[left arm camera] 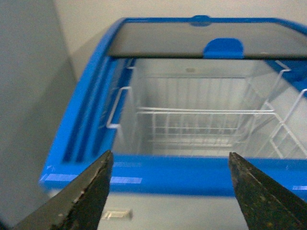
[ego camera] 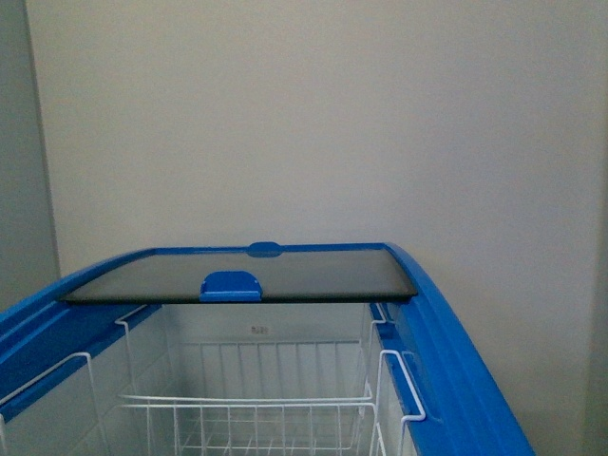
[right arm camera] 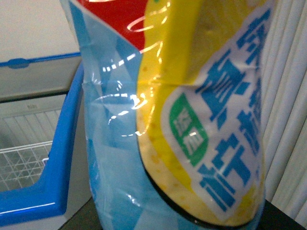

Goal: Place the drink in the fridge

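Pale bare wall backs the fridge, its glass lid slid to the far edge over white wire baskets. Only the left wrist view shows the left end effector, released and spread wide before the near rim. Only the right wrist view shows the drink, glossy blue and yellow, just outside the fridge's blue rim. Dark slivers of the right end effector flank it, but whether they grasp it cannot be told.

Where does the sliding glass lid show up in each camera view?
Front view: glass lid lies mid-frame over the far end of the fridge, above the wire basket.
Left wrist view: lid covers the far end, beyond the open left gripper.
Right wrist view: grey strip beside the glossy-labelled drink.
Shared landmark: the blue rim.
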{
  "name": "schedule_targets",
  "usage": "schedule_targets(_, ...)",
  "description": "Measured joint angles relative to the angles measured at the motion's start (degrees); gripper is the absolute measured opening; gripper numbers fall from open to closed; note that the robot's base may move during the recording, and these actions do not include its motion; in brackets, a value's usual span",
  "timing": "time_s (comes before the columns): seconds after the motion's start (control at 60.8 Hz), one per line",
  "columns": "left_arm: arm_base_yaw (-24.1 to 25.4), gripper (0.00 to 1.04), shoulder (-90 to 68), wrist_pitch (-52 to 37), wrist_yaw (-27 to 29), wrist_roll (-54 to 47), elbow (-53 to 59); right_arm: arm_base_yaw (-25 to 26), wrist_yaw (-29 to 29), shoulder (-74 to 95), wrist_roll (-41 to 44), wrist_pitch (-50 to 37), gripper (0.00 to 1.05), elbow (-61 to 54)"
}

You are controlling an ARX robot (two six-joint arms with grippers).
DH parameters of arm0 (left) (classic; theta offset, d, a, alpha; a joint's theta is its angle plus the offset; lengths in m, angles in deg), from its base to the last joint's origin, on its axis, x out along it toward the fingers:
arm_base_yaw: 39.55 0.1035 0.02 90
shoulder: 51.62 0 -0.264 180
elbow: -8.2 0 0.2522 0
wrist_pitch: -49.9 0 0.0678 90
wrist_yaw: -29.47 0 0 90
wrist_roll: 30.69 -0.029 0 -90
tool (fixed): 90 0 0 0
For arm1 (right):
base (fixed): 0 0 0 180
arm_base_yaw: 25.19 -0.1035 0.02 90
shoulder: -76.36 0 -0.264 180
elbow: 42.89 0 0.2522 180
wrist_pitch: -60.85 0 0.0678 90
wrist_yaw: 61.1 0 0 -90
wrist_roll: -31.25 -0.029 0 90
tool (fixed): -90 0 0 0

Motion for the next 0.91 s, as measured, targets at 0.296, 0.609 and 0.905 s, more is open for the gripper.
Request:
schedule_targets(0.296,-0.3,0.1,20.7,3.8,3.7,0.8,11.7,2.7,18.4,19.5,25.8,17.5,0.42,17.9)
schedule_targets(0.609,-0.3,0.03,24.8,5.8,3.7,1.0,14.0,-4.4,24.6,46.5,60.0,10.5,0.42,36.1)
schedule_targets(0.905,-0.3,0.03,28.0,8.0,3.7,1.0,15.0,-8.4,21.0,66.1,70.5,11.8,0.42,47.4)
